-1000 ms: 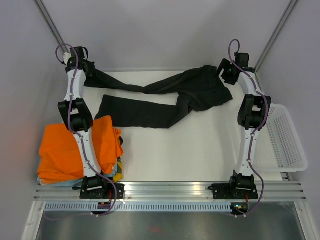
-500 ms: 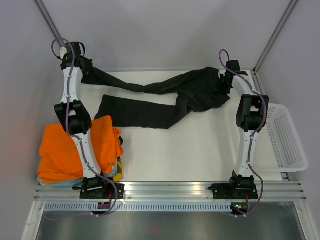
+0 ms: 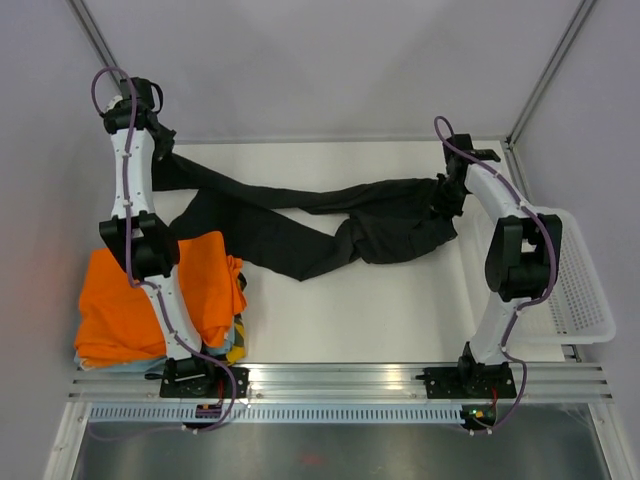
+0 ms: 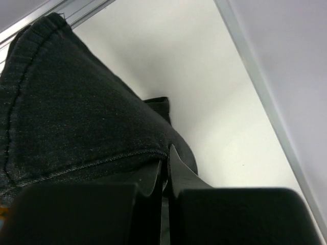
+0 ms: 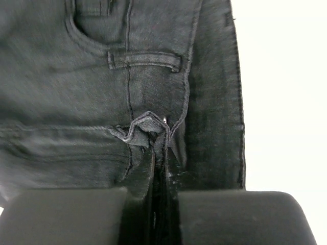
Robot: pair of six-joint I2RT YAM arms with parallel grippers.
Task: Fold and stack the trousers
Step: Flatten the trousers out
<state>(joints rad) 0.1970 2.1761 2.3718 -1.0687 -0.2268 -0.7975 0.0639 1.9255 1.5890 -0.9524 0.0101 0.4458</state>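
White tabletop [image 3: 400, 300] fills the enclosure between pale grey walls, and every place below is given against that table. Along its far half lie the black, long-legged fabric trousers [image 3: 300, 225], stretched from side to side with the wide waist toward the table's right edge and the two legs running leftward, crossing near the table's left side.

At the table's far-left corner the left gripper [image 4: 166, 159] has its jaws closed tight on a stitched hem of one trouser leg; the dark ribbed cloth drapes over the fingers in the wrist view. At the table's far-right side the right gripper [image 5: 160, 135] is pinched closed on a small bunched fold of the waistband, just beside a belt loop and a pocket seam.

On the table's near-left corner sits a bright orange folded garment [image 3: 120, 300] atop other cloth, apart from the trousers. Off the table's right edge hangs a white perforated plastic basket [image 3: 580, 290].
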